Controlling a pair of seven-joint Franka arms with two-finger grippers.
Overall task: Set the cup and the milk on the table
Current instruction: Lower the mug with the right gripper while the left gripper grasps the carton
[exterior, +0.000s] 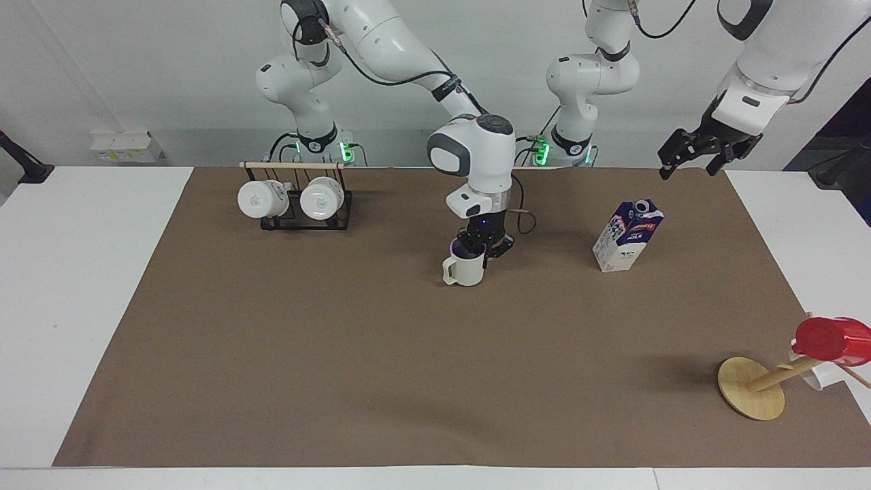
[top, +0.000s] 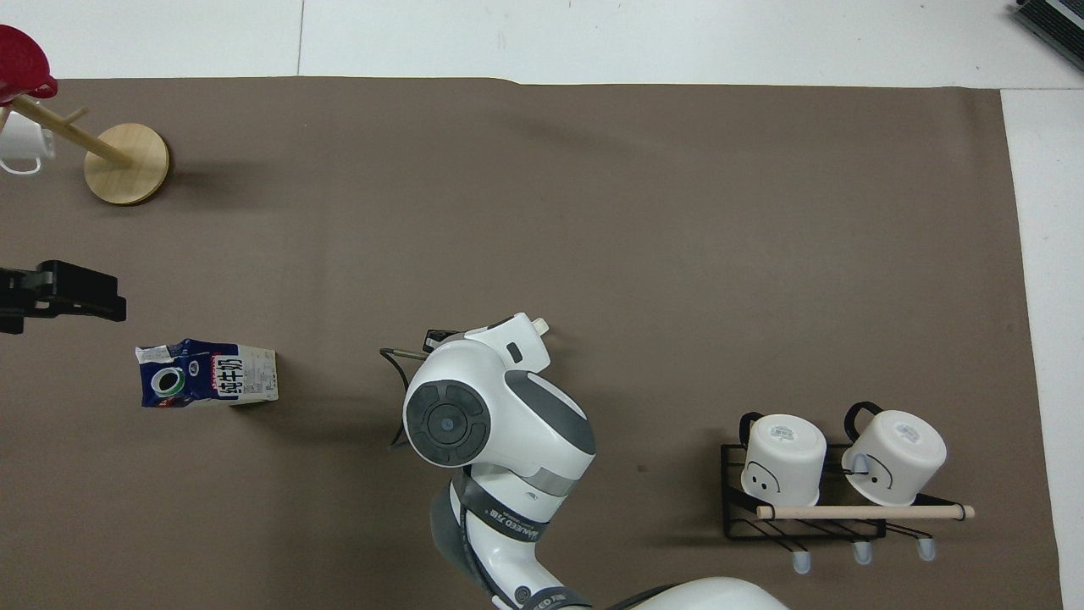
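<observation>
Two hands show. Right hand (exterior: 478, 248) is down at the cup (exterior: 465, 270), its fingers pinching the cup's rim; the cup stands upright on the brown mat (exterior: 340, 354) of the counter (exterior: 75, 286). Toward the left arm's end from that hand, well apart, stands the milk (exterior: 627, 235), upright on the mat. Left hand (exterior: 688, 158) hangs above the mat's edge near the milk, fingers spread wide, holding nothing.

2 high cameras, half a turn apart, share the brown mat (exterior: 408, 354): 1 faces the robots, 1 looks steeply down.
</observation>
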